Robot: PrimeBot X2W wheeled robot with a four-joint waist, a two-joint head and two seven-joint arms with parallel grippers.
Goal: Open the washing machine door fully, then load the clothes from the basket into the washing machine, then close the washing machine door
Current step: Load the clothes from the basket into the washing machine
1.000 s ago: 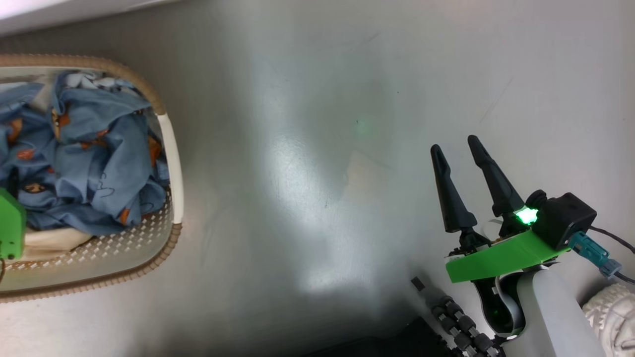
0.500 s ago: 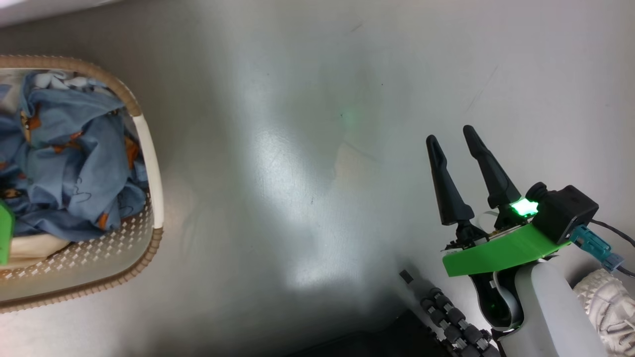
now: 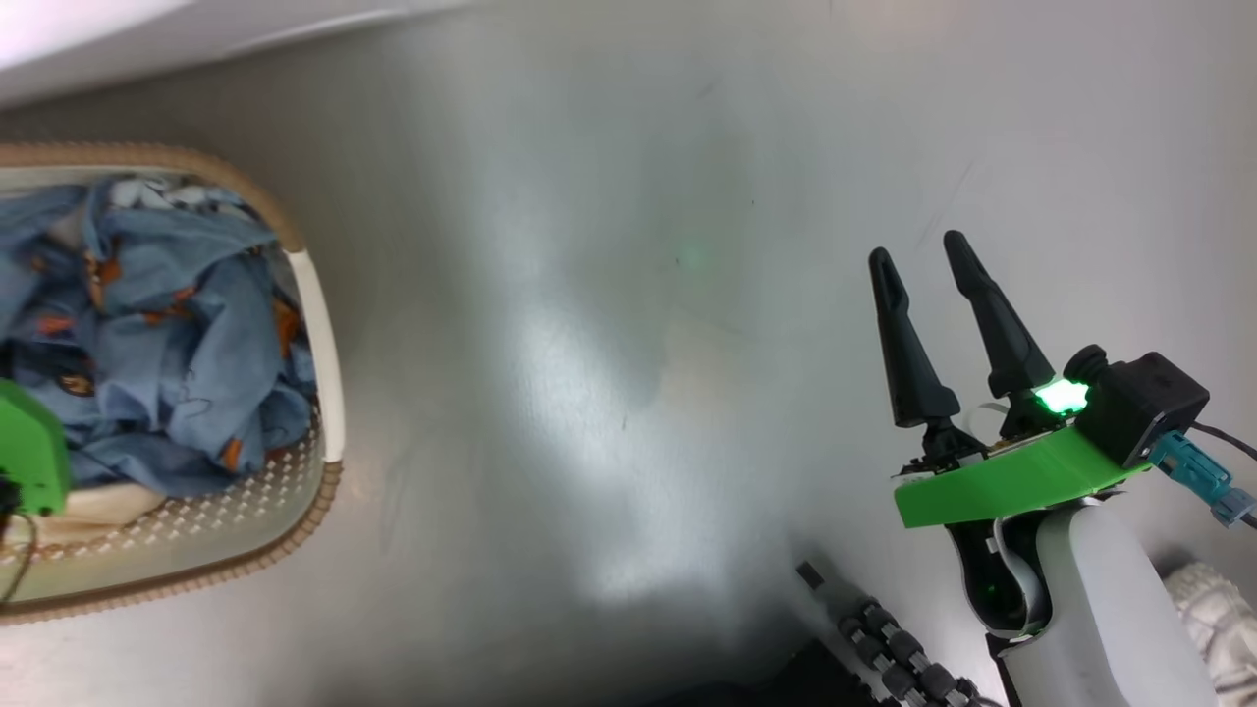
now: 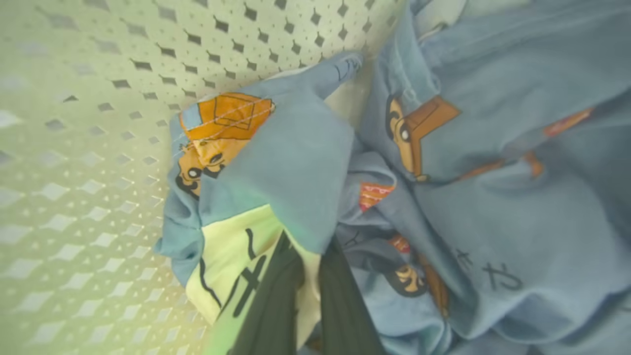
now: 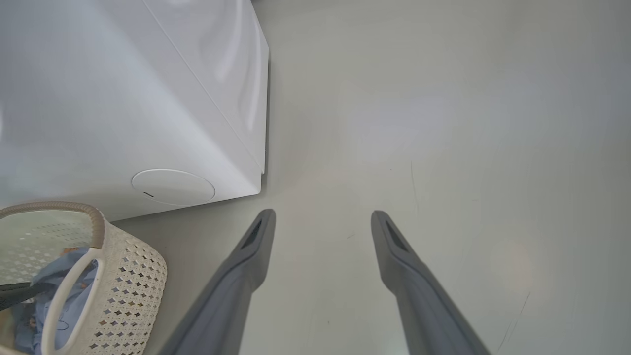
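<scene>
Down at nine o'clock in the head view, the clothes (image 3: 167, 324) lie heaped in the basket (image 3: 316, 344). The left tool (image 4: 311, 256) is clamped on a blue-and-cream fold of them. At four o'clock the right tool (image 3: 915, 253) hangs over the floor (image 3: 589, 393), fingers apart. The washer (image 5: 123, 98) stands just beside the basket.

No writing can be read, not even on the clothes (image 4: 296, 162).
</scene>
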